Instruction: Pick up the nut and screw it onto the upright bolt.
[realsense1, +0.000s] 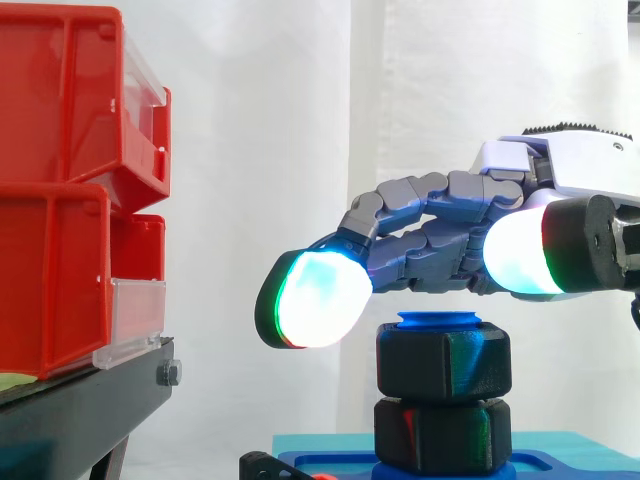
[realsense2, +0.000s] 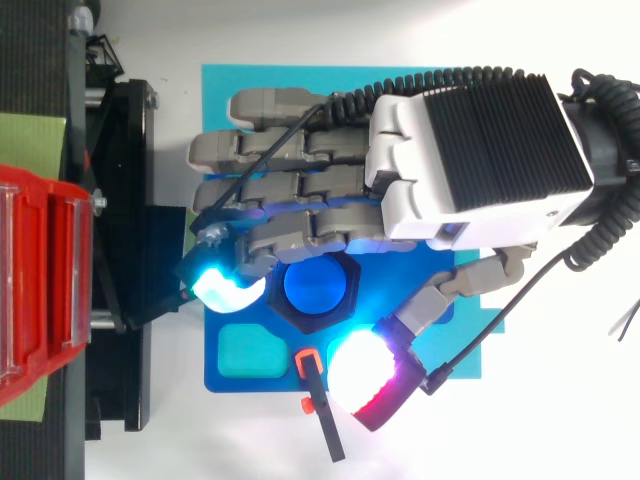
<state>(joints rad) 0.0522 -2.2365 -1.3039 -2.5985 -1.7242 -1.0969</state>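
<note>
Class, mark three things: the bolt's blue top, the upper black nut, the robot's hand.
bolt (realsense2: 314, 290): top view, its round blue top.
upper nut (realsense1: 443, 362): side view, its front face.
hand (realsense2: 470, 150): top view, the ribbed black back.

Two red bins (realsense1: 60, 190) sit stacked on a black stand (realsense1: 90, 400) at the left of the side view, each with a clear front panel (realsense1: 135, 310), and a white curtain (realsense1: 260, 120) hangs behind. From above, a green sheet (realsense2: 30, 145) lies under the bins on the stand. Beside the stand a blue plate (realsense2: 240, 378) rests on a teal mat (realsense2: 225, 85). The plate has a teal recess (realsense2: 245, 348) near its corner, and an orange-and-black tool (realsense2: 322, 410) at its edge sticks out onto the white worktop (realsense2: 560, 420).
</note>
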